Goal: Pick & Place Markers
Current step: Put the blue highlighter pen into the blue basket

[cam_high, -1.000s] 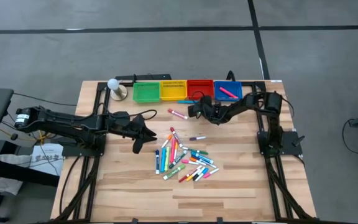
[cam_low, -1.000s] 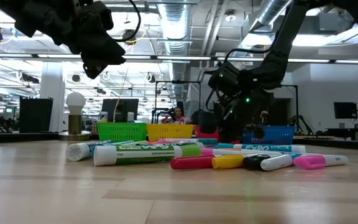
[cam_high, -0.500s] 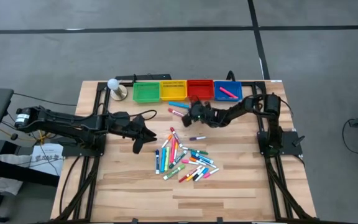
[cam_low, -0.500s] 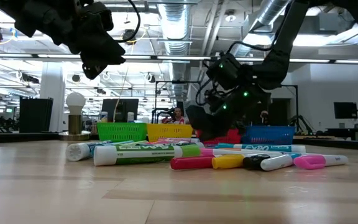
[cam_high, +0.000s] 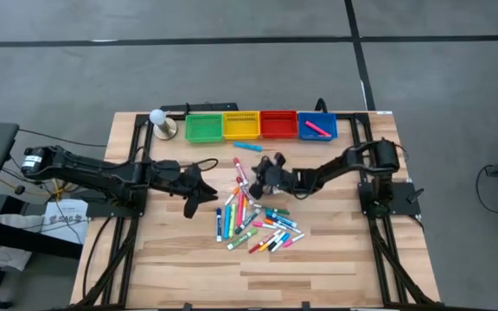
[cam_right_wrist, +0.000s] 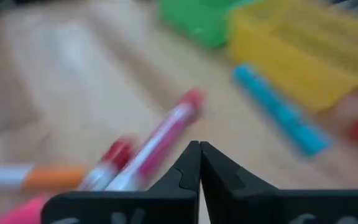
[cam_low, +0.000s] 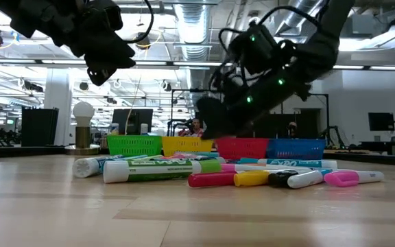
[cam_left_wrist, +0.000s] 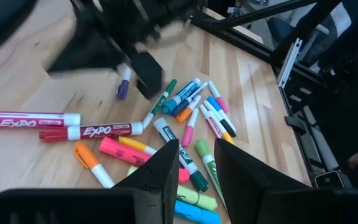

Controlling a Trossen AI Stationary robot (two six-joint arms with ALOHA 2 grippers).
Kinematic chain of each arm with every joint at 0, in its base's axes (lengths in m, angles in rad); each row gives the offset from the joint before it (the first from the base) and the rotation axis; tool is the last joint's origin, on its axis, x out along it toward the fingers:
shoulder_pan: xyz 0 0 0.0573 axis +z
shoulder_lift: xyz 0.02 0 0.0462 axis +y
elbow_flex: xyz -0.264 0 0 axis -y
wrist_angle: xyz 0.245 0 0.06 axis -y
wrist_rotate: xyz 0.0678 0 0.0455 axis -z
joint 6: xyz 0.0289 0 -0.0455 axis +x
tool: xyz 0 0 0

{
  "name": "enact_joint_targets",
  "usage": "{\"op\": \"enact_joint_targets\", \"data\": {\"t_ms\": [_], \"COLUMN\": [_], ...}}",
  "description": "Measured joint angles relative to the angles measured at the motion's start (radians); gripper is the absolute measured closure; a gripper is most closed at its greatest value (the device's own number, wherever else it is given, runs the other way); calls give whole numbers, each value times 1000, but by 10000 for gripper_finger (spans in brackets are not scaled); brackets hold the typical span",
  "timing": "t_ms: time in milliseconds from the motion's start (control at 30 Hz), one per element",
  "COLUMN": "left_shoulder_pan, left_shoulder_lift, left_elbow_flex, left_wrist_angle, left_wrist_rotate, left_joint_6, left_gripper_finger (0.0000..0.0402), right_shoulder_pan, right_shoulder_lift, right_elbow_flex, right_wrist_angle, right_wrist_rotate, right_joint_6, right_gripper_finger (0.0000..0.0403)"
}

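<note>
Several capped markers (cam_high: 253,216) in blue, orange, pink, green and red lie in a loose pile mid-table, also visible in the left wrist view (cam_left_wrist: 185,118) and low view (cam_low: 252,175). A teal marker (cam_high: 247,146) lies alone nearer the bins, and a pink one (cam_high: 316,128) lies in the blue bin. My right gripper (cam_high: 258,177) hovers shut and empty over the pile's far edge, above a red-capped marker (cam_right_wrist: 160,140). My left gripper (cam_high: 206,186) hangs open left of the pile with nothing between its fingers (cam_left_wrist: 166,165).
Green (cam_high: 203,128), yellow (cam_high: 241,126), red (cam_high: 278,123) and blue (cam_high: 317,134) bins stand in a row along the far edge. A small bulb-topped lamp (cam_high: 159,121) stands at the far left. Bare wood lies toward the near edge.
My right gripper has swung from in front of the red bin toward the table's left and near side, rising a little and rolling, and now hangs over the pile's far edge. It has stayed shut and empty throughout.
</note>
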Motion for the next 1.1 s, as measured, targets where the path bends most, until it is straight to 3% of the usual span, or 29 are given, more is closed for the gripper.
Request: {"op": "enact_joint_targets", "data": {"t_ms": [200,333,567,900,1100], "left_shoulder_pan": [-8,-8,-8,-8,-9], "left_shoulder_lift": [0,0,0,0,0], "left_elbow_flex": [0,0,0,0,0], "left_wrist_angle": [4,6,6,6,6], "left_wrist_rotate": [-8,-8,-8,-8,-7], "left_joint_6": [0,0,0,0,0], "left_gripper_finger": [300,300,300,300,300], "right_shoulder_pan": [-115,-195,-279,-270,-262], "right_shoulder_lift": [-53,-53,-53,-50,34], "right_elbow_flex": [22,56,61,61,55], "right_wrist_angle": [-20,-73,-133,-258,-311], "right_wrist_rotate": [17,-66,-112,-125,-95], "right_joint_6": [0,1,2,39,154], "right_gripper_finger": [403,403,403,403,403]}}
